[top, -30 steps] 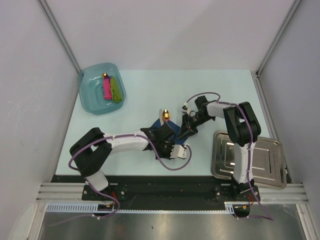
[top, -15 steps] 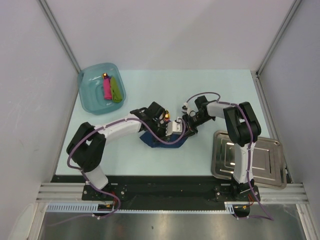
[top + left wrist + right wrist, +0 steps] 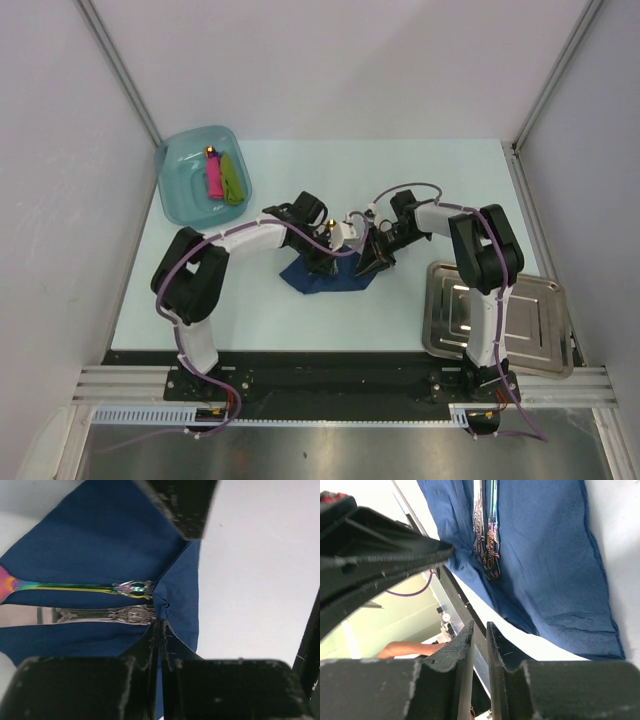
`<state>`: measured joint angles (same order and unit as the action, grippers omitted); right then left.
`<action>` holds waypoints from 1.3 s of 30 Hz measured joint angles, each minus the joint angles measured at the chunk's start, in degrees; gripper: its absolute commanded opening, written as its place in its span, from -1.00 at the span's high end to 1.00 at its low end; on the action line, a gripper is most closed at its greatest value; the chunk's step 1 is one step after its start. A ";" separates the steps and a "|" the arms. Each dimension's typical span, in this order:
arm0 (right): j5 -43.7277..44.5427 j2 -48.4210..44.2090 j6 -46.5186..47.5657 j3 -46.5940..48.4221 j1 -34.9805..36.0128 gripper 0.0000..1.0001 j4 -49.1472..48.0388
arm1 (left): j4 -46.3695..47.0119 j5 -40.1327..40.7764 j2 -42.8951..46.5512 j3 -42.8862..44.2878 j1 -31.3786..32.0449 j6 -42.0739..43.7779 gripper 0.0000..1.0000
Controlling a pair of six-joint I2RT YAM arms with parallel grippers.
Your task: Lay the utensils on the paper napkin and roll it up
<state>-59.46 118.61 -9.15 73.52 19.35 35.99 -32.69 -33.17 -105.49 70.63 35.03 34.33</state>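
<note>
Big change in the last sec. The L gripper was down at the near side of the napkin w/ jaws a touch apart. Since then the L arm has swung up and across, and the gripper now sits over the napkin w/ jaws pinched right down on cloth.

The L wrist view shows that pinch clearly. A tuck of blue edge is caught btwn the fingers, creases fanning out from it, just beside the handle ends of the utensils. Those two lie side by side on the napkin, one rainbow-tinted, one silver. From above, only a gold glint of them shows past the arm.

The R gripper has barely moved. It's parked at the napkin's right edge, close to L's, jaws narrow. We can't tell whether it's gripping cloth or just pressing, since the slit btwn its fingers is dark.

Our read: placing looks done and rolling has started. L has its hold on the edge, so next it should draw that edge over the handles while R steadies the other side. Risk: the cloth may drag the utensils askew.

The tub at far left holds pink & green rolled napkins plus a gold bit. The tray sits near right.
</note>
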 measured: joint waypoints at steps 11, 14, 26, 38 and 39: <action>0.11 0.00 -0.37 0.00 2.89 0.63 -0.50 | 1.73 1.22 -2.49 2.03 -2.43 -3.96 0.93; 0.52 0.09 -0.92 0.15 3.39 0.63 -0.76 | 1.84 1.53 -2.73 2.12 -2.45 -4.37 0.92; 5.66 2.91 -1.14 1.01 6.51 0.70 -1.97 | 2.05 2.03 -4.04 3.02 -3.19 -5.60 0.34; 7.13 3.89 -1.33 1.03 6.56 0.71 -2.16 | 3.06 -7.45 7.85 -5.49 -12.15 -16.63 -0.18; 7.13 3.89 -1.33 1.03 6.56 0.71 -2.16 | 3.65 -9.01 10.14 -6.93 -12.74 -18.29 -0.15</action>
<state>-52.34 122.50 -10.48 74.54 25.91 33.82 -29.04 -42.17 -95.35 63.70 22.28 16.03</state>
